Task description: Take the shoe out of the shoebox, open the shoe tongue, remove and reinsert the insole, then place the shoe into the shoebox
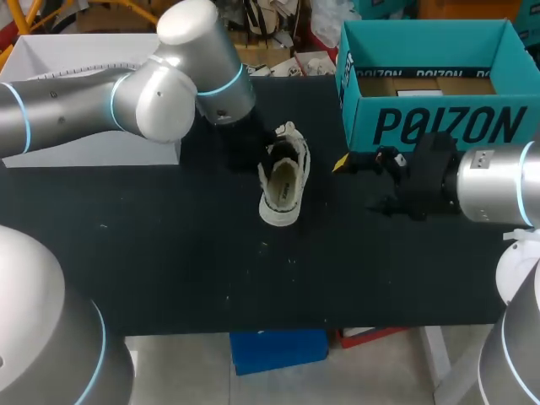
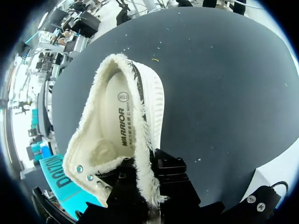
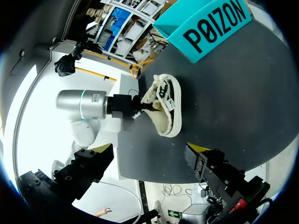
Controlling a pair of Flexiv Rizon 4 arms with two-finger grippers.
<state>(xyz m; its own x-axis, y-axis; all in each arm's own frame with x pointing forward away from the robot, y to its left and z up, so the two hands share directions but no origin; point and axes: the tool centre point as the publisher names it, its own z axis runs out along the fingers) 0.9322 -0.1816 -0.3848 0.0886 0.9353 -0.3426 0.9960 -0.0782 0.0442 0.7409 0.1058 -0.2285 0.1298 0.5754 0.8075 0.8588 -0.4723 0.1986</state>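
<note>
Two-arm workstation, seen from above and from each wrist. The black worktop (image 1: 169,253) carries a cream shoe (image 1: 274,211) near its middle, a little toward the far edge. Its opening is turned upward, one end points at the near edge, and the other end lies under the left arm's wrist. The printed insole (image 2: 119,116) lies inside the shoe, exposed along most of its length. Eyelets show on the flap next to the fingers.

The left gripper (image 1: 272,145) comes in from the left edge and sits at the shoe's far end. Seen from its own wrist, its dark fingers (image 2: 174,179) stand on either side of the shoe's fringed rim and pinch it between them. The yellow tips are hidden by the material.

The right gripper (image 1: 359,184) comes in from the right edge and hangs just right of the shoe, apart from it and in front of the shoebox. Its jaws are spread wide, with only bare worktop between the yellow tips.

The teal shoebox (image 1: 439,126) stands open at the far right corner, well clear of the shoe.
</note>
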